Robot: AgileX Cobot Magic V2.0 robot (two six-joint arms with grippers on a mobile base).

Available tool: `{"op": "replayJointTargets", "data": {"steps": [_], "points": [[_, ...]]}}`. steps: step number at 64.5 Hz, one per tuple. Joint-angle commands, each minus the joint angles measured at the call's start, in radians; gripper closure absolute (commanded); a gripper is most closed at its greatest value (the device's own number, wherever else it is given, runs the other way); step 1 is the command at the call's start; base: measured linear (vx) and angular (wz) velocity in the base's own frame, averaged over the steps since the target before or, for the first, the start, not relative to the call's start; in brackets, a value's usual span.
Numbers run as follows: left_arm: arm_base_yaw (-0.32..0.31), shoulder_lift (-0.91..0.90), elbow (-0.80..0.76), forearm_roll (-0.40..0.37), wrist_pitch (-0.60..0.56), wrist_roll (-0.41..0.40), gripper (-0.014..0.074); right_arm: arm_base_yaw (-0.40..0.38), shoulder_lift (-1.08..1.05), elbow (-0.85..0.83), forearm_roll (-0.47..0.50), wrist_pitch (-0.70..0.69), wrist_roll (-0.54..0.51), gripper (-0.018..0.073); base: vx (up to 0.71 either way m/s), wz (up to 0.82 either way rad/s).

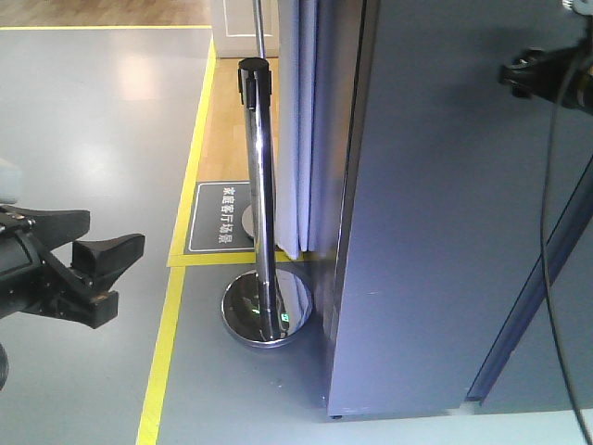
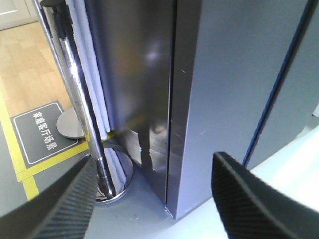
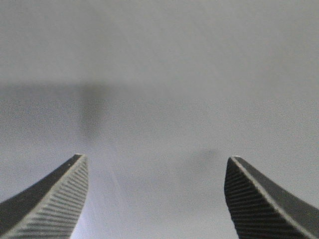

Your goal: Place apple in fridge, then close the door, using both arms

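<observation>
Both tools are standing wide open and neither is gripping anything. The left tool (image 2: 154,196) is hanging low beside the fridge (image 1: 445,213), its two dark ribbed fingers (image 2: 246,199) spread apart and framing the fridge's lower front corner without touching it. The right tool (image 3: 157,199) is pointing straight at a plain grey surface, its two fingers (image 3: 50,204) splayed just as wide with only bare grey showing between them; I cannot tell whether they are touching that surface. The door (image 1: 463,185) is lying flush against the fridge body, with a thin seam running down its left edge. The apple is showing nowhere in any view. Just left of the fridge one chrome stanchion post (image 1: 262,185) is standing on its round base (image 1: 264,311), and beyond it one dark floor sign (image 1: 220,218) with white lettering is lying inside yellow floor tape (image 1: 167,352).
</observation>
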Motion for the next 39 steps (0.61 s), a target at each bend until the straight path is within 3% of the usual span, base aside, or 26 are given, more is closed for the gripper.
{"op": "replayJointTargets", "data": {"steps": [1, 25, 39], "points": [[0.002, -0.013, -0.026, -0.021, -0.046, -0.004, 0.0132, -0.004, -0.177, 0.097, -0.002, -0.136, 0.012, 0.0012, 0.0, 0.01], [0.002, -0.013, -0.026, -0.021, -0.046, -0.004, 0.0132, -0.004, -0.678, 0.475, -0.011, -0.096, 0.025, 0.0012, 0.0, 0.0], [0.002, -0.013, -0.026, -0.021, -0.046, -0.004, 0.0132, -0.004, -0.807, 0.566, -0.039, -0.092, 0.026, 0.0012, 0.0, 0.0]]}}
